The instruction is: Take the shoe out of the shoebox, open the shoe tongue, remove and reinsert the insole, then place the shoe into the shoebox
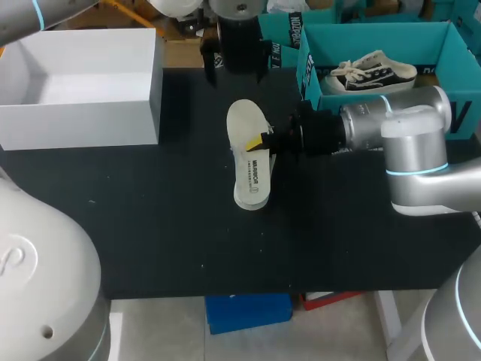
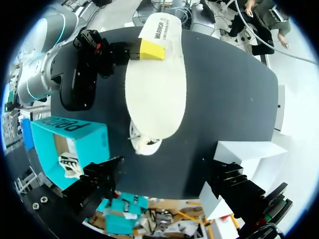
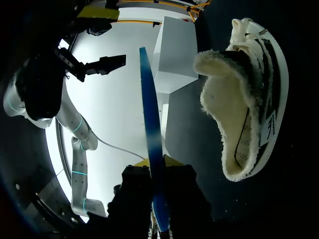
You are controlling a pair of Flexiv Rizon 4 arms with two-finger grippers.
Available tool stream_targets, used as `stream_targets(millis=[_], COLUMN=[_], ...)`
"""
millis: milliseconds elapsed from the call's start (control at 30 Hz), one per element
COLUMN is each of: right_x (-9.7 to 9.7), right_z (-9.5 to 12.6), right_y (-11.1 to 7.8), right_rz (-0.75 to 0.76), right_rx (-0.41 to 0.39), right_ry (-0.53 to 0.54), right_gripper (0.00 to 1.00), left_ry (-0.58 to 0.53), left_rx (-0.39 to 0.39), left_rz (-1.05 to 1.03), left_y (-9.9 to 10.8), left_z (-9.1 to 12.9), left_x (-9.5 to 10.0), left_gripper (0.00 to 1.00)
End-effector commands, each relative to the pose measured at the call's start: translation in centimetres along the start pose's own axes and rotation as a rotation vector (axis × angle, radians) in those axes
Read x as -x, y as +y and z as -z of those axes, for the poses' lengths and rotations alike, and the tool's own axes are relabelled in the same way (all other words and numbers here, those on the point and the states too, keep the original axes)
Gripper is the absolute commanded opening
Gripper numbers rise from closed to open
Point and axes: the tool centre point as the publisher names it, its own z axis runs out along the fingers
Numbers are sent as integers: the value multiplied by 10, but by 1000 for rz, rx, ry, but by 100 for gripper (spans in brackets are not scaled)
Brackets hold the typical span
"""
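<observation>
Table: black work surface [image 1: 150, 226], carrying everything listed below.
Insole: white, printed face up [image 1: 253, 177], near the middle of the table in the head view. Its long axis runs roughly 12 to 6 o'clock, and its blue underside shows edge-on in the right wrist view.
Right gripper: comes in from 3 o'clock [image 1: 264, 141]. Its yellow tips are closed across the insole's side edge, one above and one below, about midway along its length.
Shoe: white with a fleece lining and dark side stripes [image 3: 249, 99]. It stands on its sole on the table directly under the insole, opening upward. In the head view it is almost wholly hidden. In the left wrist view its laced end shows past the insole's 12 o'clock end.
Governing relation: the shoe lies below the held insole with their long axes close to parallel. The right wrist view shows a clear gap between the insole and the fleece collar. We judge that reinsertion calls for a tilt and a descent more than any sideways travel.
Left gripper: hangs at 12 o'clock of the insole [image 1: 237, 64], fingers spread wide and holding nothing. The right arm is the nearer, being already on the insole.
Teal shoebox: at 2 o'clock of the insole [image 1: 376, 30], holding a second shoe [image 1: 372, 71].
White box: at 10 o'clock [image 1: 83, 113], open-topped.
Destination: we cannot tell which box the task means.
Stage, as judged: insole out, reinsertion not yet done.
</observation>
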Motion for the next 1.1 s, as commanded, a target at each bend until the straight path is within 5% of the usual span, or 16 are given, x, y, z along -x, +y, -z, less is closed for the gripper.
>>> stream_targets(millis=[33,1100], right_x=[0,0], right_z=[-1,-1], right_y=[0,0], right_rz=[-1,-1], right_rx=[-1,-1], right_ry=[-2,-2], right_gripper=[0,0], left_ry=[-14,-41], left_rx=[16,68], left_rz=[-2,-12], left_y=[-13,-133], left_z=[9,53], left_x=[-5,-17], left_gripper=[100,100])
